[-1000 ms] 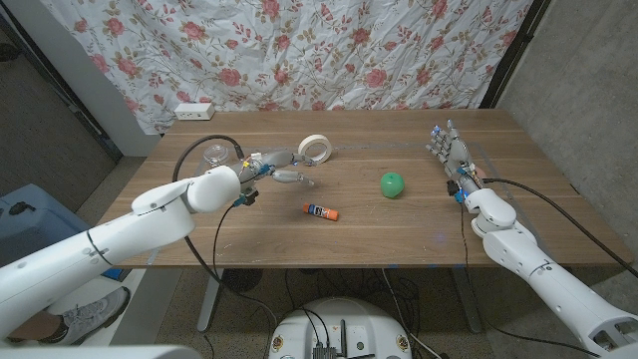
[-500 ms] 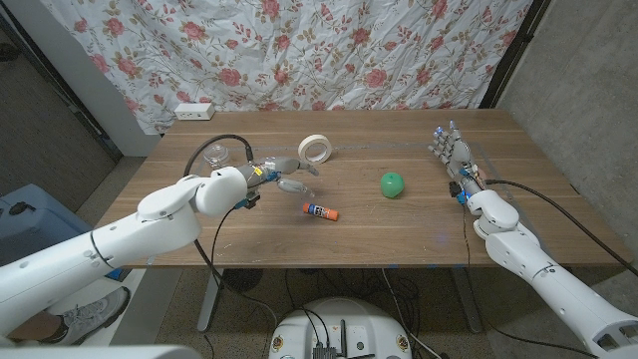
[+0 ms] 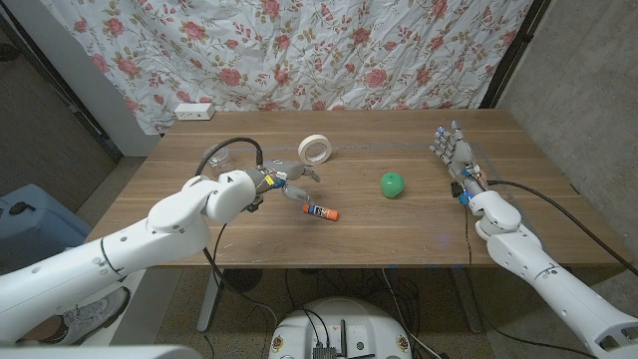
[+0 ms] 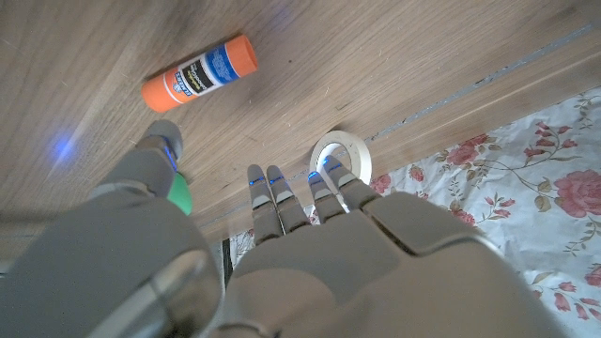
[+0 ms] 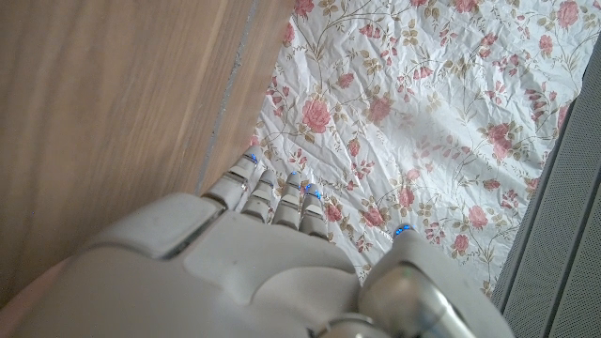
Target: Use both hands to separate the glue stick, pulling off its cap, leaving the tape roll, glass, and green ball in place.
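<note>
Glue stick lies crosswise just beyond your left robot hand, fingers spread, empty; right robot hand spread, far off.

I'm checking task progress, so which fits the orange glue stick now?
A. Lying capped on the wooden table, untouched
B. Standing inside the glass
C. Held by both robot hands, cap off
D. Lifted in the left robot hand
A: the orange glue stick lies capped on the wooden table, with the open left robot hand beside it and apart.
</note>
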`<action>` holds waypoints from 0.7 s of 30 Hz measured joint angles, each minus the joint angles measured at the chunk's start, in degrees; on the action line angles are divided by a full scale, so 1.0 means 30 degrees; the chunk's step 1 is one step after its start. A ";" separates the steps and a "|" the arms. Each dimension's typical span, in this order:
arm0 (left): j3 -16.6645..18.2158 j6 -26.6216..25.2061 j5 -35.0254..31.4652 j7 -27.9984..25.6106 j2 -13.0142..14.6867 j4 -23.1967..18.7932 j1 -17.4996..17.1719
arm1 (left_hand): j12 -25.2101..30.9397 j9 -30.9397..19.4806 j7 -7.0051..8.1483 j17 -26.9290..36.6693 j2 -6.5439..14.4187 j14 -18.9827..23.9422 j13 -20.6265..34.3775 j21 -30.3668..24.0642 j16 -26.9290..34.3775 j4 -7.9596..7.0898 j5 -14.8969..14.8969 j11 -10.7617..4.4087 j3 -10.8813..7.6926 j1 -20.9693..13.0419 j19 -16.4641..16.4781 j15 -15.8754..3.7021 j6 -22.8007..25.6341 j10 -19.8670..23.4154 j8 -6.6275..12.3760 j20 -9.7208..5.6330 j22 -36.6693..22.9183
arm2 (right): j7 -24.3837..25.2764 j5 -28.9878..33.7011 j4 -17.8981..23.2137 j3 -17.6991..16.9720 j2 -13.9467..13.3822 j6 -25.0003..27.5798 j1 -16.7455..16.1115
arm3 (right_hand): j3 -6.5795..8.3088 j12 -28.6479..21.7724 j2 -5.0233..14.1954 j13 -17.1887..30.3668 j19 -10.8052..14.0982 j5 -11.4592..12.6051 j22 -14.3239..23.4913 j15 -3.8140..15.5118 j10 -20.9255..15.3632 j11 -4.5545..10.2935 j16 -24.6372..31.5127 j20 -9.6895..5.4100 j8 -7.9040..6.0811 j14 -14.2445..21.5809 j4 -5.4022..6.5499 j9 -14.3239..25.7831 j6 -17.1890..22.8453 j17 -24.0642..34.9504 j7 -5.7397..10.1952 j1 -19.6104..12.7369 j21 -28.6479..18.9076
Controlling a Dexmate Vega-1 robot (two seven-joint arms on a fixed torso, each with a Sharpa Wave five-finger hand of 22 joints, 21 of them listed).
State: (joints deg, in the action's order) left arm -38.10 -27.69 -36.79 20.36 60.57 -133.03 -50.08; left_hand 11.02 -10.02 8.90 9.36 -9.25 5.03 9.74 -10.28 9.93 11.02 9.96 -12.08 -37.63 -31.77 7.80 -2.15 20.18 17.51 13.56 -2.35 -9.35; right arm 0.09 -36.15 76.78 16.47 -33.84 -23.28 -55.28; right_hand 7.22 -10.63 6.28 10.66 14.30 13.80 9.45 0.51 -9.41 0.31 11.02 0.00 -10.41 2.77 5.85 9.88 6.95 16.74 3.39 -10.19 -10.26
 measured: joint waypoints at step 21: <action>-0.0747 0.0293 -0.5788 0.1622 -0.1803 0.0562 -0.1022 | -0.0074 0.0003 0.0105 0.0000 -0.0158 0.0204 0.0000 -0.0001 0.0000 -0.0086 0.0000 0.0073 0.0350 -0.0797 -0.0379 -0.0069 0.0104 0.0203 -0.0009 0.0101 0.0000 | -0.0297 -0.0391 0.0044 -0.0045 0.0015 0.0216 -0.0091 | -0.0001 0.0000 -0.0001 0.0002 0.0000 -0.0001 0.0000 0.0001 0.0000 0.0000 -0.0001 0.0000 0.0000 0.0000 0.0001 0.0001 0.0104 -0.0176 -0.0105 -0.0001 0.0002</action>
State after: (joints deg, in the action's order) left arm -40.34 -26.81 -54.16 25.23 55.16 -131.35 -53.15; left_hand 10.80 -10.01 9.21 9.36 -9.73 5.64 9.74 -10.28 9.93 10.76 9.96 -11.86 -36.58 -34.17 6.66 -2.36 20.49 18.12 13.53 -2.05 -9.35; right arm -0.80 -37.32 76.91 16.34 -33.80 -22.63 -55.55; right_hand 7.22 -10.63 6.28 10.66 14.31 13.80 9.45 0.51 -9.41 0.31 11.02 0.00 -10.41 2.77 5.85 9.88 7.26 16.22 3.07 -10.19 -10.26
